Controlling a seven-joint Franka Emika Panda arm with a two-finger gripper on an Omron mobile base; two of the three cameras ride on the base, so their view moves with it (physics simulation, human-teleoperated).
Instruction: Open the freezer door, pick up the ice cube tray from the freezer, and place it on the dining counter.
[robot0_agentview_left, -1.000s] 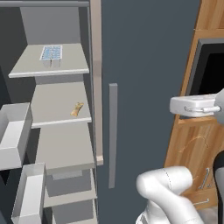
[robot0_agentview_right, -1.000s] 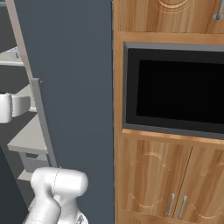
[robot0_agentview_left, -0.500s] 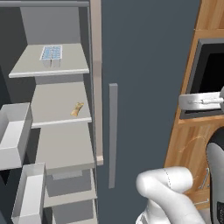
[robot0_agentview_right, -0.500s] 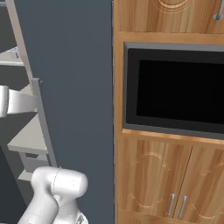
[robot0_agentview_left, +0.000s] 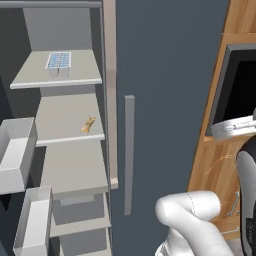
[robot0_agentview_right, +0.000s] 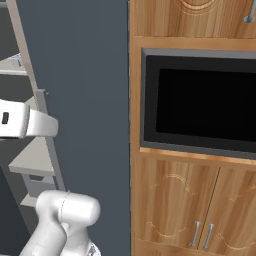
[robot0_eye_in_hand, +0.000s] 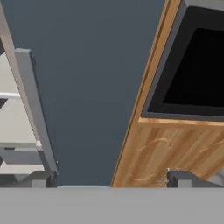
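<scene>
The freezer (robot0_agentview_left: 70, 165) stands open at the left, with light grey shelves. The ice cube tray (robot0_agentview_left: 59, 61), white with a pale-blue grid, lies on the top shelf. The freezer door (robot0_agentview_left: 15, 155) is swung out at the far left, and its white inner bins show. My gripper (robot0_eye_in_hand: 111, 180) is open and holds nothing. Its dark fingertips (robot0_eye_in_hand: 43, 178) stand wide apart, facing the plain grey door (robot0_eye_in_hand: 92, 78) and the wooden cabinet edge, well to the right of the tray. The dining counter is out of view.
A small tan food piece (robot0_agentview_left: 88, 124) lies on the second shelf. The plain grey door has a vertical bar handle (robot0_agentview_left: 129, 155). A black oven (robot0_agentview_right: 205, 100) sits in the wooden cabinet (robot0_agentview_right: 200, 200) on the right. My white arm (robot0_agentview_left: 195, 220) rises at the lower right.
My hand has shifted a little right and down in the left base view, and a white arm link has swung in at the right edge. The tray and door have not moved.
</scene>
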